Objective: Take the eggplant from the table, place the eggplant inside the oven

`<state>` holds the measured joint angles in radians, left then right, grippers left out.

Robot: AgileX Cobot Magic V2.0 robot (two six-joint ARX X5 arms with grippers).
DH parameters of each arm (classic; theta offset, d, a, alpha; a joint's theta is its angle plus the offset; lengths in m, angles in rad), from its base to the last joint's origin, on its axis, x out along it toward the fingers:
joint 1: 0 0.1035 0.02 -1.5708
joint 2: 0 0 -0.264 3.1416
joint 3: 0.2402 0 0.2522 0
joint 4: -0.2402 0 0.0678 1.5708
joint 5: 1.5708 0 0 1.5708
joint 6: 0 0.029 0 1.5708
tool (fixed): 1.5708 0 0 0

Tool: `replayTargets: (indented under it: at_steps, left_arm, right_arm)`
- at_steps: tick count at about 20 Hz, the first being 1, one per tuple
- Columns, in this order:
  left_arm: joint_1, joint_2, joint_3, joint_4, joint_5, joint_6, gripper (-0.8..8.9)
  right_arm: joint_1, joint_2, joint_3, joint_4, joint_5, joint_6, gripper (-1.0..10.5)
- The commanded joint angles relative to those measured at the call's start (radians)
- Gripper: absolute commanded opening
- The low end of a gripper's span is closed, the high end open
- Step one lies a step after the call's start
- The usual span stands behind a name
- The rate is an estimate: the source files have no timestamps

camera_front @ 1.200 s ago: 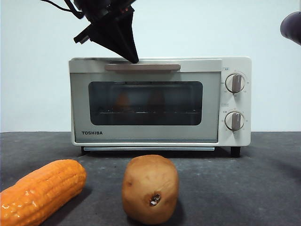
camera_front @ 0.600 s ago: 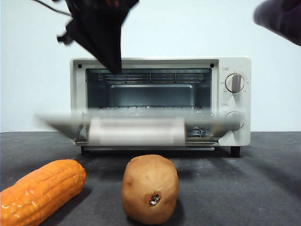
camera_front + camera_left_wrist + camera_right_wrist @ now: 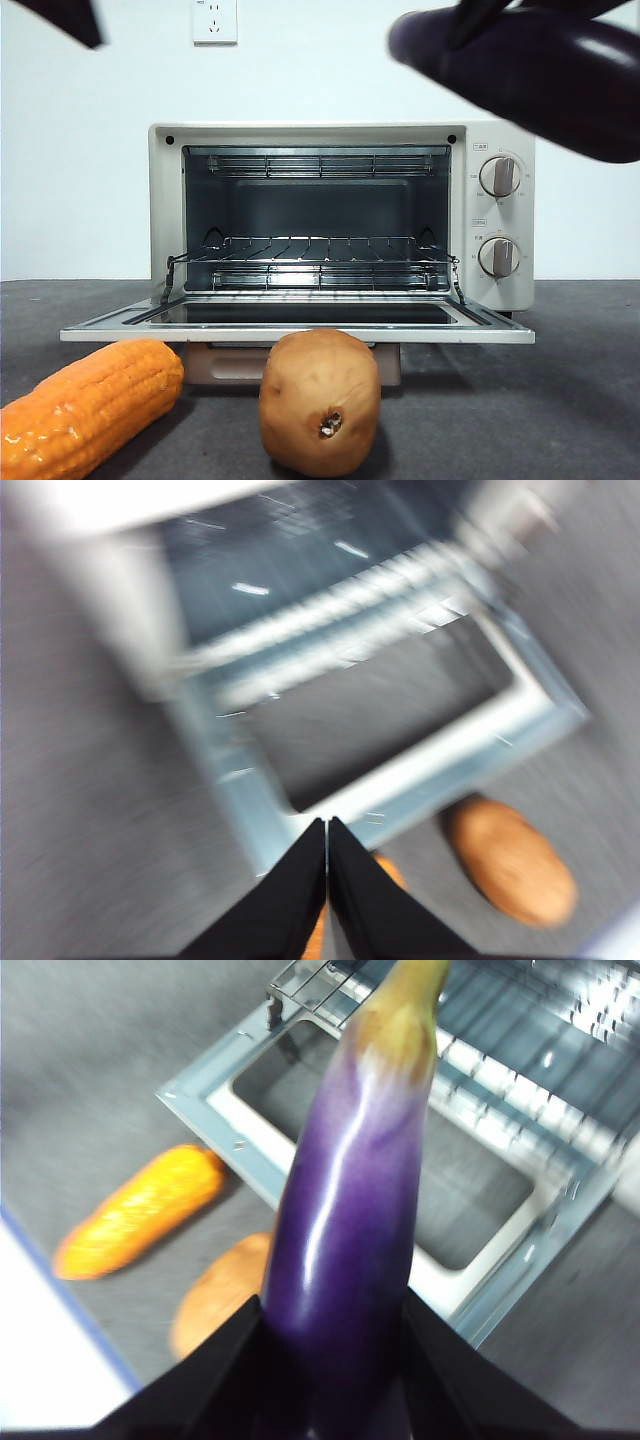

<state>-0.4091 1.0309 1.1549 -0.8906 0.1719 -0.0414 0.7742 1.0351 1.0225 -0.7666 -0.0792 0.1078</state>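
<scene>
Oven door, shut a second ago, now lies fully down on the cream-white boxy toaster oven (image 3: 340,215). Right gripper (image 3: 330,1335) pinches the long glossy purple eggplant (image 3: 540,75), airborne upper right of the front frame. Left gripper (image 3: 327,830), jaws apparently pressed together in a blurred view, sits upper left.

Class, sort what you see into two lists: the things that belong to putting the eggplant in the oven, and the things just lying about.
Belonging to the job:
eggplant, held by the right gripper
oven, door open
table

Just lying about:
corn cob
pear
left gripper, raised aside
</scene>
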Motion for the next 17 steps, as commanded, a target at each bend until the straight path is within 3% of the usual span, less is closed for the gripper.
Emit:
replayTargets:
  at_steps: [1,5,9,13,17]
  left_arm:
    - [0.072,-0.115,-0.068,0.035,0.000,-0.043,0.03]
    - [0.202,-0.295,-0.167,0.039,0.000,-0.055,0.03]
    - [0.278,-0.391,-0.190,0.039,0.000,-0.053,0.02]
    - [0.304,-0.412,-0.190,0.038,0.001,-0.053,0.02]
    - [0.304,-0.412,-0.190,0.039,0.016,-0.053,0.02]
  right_arm:
    - [0.046,0.134,0.097,-0.009,0.082,-0.137,0.0]
    - [0.117,0.373,0.270,-0.015,0.299,-0.319,0.0]
    - [0.161,0.578,0.391,0.010,0.461,-0.514,0.0]
    - [0.167,0.697,0.416,0.159,0.575,-0.682,0.0]
    - [0.162,0.763,0.416,0.306,0.611,-0.841,0.0]
